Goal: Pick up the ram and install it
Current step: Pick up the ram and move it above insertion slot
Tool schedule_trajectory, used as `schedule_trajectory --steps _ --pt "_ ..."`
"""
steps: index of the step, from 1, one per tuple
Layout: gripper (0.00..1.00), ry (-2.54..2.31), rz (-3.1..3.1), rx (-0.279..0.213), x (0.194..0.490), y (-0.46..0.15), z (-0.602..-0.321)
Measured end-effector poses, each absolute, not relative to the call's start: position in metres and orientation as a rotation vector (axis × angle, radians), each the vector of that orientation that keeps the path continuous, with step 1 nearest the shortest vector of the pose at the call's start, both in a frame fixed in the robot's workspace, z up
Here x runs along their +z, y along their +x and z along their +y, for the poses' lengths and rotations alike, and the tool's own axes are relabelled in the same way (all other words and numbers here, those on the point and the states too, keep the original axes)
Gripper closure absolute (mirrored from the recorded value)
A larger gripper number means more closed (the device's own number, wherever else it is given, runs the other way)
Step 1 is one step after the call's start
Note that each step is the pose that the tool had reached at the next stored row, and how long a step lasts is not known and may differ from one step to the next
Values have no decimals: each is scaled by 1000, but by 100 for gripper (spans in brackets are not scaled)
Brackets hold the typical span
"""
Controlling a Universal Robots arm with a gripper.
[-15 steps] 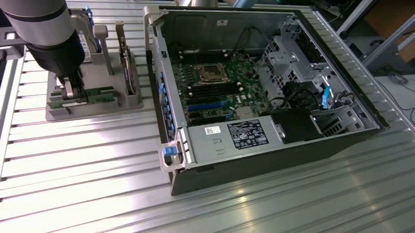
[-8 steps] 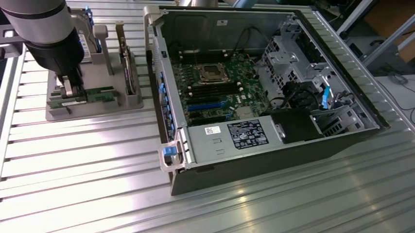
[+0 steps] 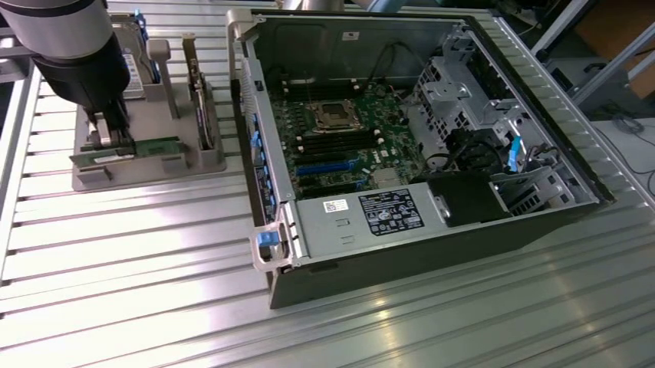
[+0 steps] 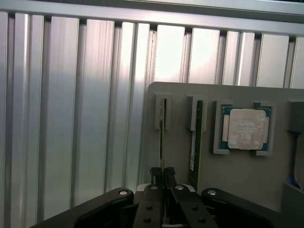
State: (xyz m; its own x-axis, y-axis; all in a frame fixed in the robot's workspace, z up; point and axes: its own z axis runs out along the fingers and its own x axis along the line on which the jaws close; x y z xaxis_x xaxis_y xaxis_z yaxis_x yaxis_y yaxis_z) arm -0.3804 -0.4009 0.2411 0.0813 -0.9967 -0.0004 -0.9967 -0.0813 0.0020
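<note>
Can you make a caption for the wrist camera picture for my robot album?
The gripper pinches the ram standing in its gray holder, beside a second stick and the processor chip.

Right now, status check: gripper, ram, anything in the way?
Gripper shut on the ram. Ram on edge in slots of the grey holder, not yet lifted. Alongside, apart, a second stick; processor further over.
</note>
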Motion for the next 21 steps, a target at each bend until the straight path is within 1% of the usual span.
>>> schedule_trajectory --steps 21 --pt "87 2309 -2128 -3 271 -380 -401"
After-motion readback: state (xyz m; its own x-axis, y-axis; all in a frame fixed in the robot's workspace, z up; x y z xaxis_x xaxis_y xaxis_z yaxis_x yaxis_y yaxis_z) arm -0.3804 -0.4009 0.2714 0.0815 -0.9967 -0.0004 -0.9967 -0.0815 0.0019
